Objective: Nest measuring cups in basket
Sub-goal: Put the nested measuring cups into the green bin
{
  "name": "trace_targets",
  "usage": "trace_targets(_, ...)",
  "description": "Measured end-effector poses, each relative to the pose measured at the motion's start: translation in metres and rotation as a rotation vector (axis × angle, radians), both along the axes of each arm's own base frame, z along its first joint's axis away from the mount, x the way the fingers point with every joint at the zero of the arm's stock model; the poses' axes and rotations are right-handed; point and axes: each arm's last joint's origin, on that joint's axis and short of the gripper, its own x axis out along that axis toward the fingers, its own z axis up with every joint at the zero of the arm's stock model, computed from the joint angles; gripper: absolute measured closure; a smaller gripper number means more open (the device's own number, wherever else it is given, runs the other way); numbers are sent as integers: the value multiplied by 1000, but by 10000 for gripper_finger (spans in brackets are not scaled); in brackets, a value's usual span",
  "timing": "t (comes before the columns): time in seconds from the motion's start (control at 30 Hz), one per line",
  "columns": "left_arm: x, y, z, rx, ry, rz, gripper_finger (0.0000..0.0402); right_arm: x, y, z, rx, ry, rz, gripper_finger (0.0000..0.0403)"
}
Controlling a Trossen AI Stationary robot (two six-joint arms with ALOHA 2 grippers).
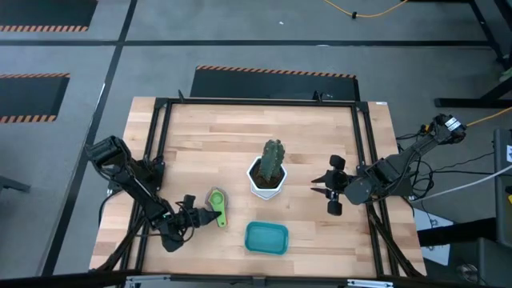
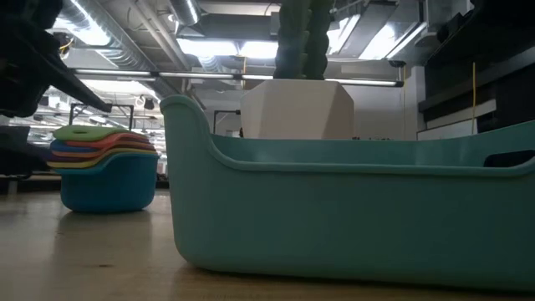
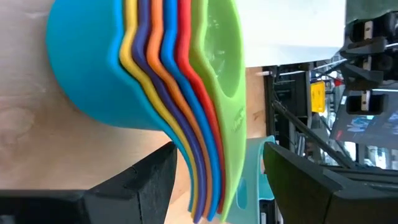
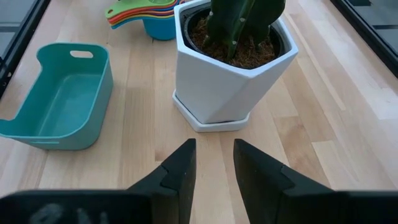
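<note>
Near the table's (image 1: 200, 128) front edge, the open left gripper (image 1: 190, 214) straddles the cups' (image 1: 217, 205) handles; basket (image 1: 266, 238) just beside. Right gripper (image 1: 328, 192), parted and empty, faces the pot (image 1: 266, 182).

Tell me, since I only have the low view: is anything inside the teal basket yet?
Observer: No. The right wrist view looks into the basket, and it is empty.
Operator: Is a hand on the cup stack?
Observer: The left hand is open, with the handles of the stack of measuring cups between its fingers.
Operator: And the other arm?
Observer: The right hand hovers open in front of the cactus pot, holding nothing.
</note>
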Motion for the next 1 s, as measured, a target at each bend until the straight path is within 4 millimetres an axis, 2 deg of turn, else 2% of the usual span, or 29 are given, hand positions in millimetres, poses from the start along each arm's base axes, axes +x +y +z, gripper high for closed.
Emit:
trace_targets(0.87,28,20,1,-44,62,-7,169,0,0,0,0,0,0,290)
trace_targets(1.0,31,22,0,-58,104,-54,169,0,0,0,0,0,0,290)
